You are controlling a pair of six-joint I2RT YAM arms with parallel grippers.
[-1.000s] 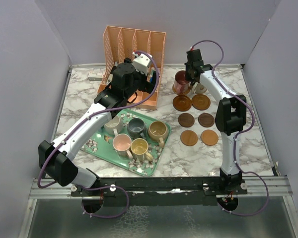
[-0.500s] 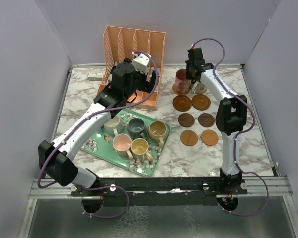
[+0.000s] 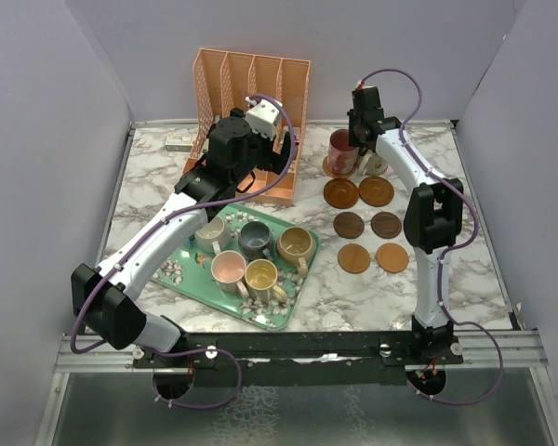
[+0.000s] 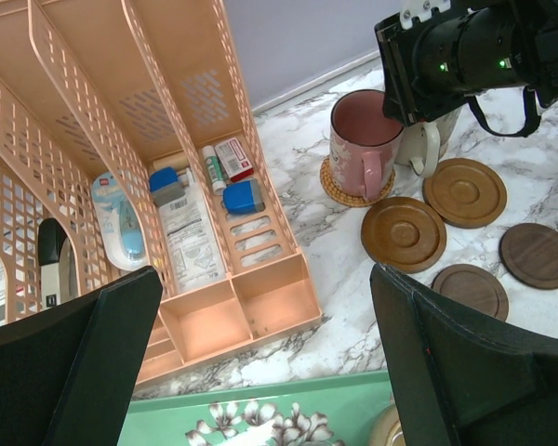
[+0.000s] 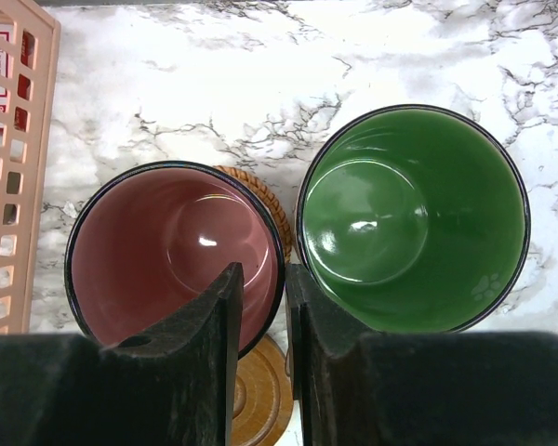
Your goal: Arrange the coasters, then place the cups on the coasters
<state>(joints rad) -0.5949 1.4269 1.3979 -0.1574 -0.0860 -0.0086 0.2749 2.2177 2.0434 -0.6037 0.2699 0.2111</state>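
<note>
A maroon cup (image 3: 340, 149) (image 5: 172, 251) stands on a woven coaster (image 4: 339, 190) at the back right. My right gripper (image 5: 262, 279) (image 3: 358, 139) hangs over the cup's rim, one finger inside and one outside. Its jaws are slightly open, with a gap at the inner finger. A green-lined cup (image 5: 414, 214) stands just right of the maroon one. Several brown coasters (image 3: 349, 225) lie in two columns in front. My left gripper (image 4: 265, 274) is wide open above the tray's back edge, holding nothing. Several cups (image 3: 255, 240) sit on the green floral tray (image 3: 277, 314).
An orange mesh desk organiser (image 3: 251, 84) (image 4: 121, 139) with small office items stands at the back, left of the maroon cup. My left arm (image 3: 237, 144) reaches over its front. Grey walls close in the marble table (image 3: 139, 200) on three sides.
My right gripper's jaws have parted slightly around the maroon cup's rim, and the wrist has lifted a little. The cup now stands on the woven coaster. The left arm has not moved.
</note>
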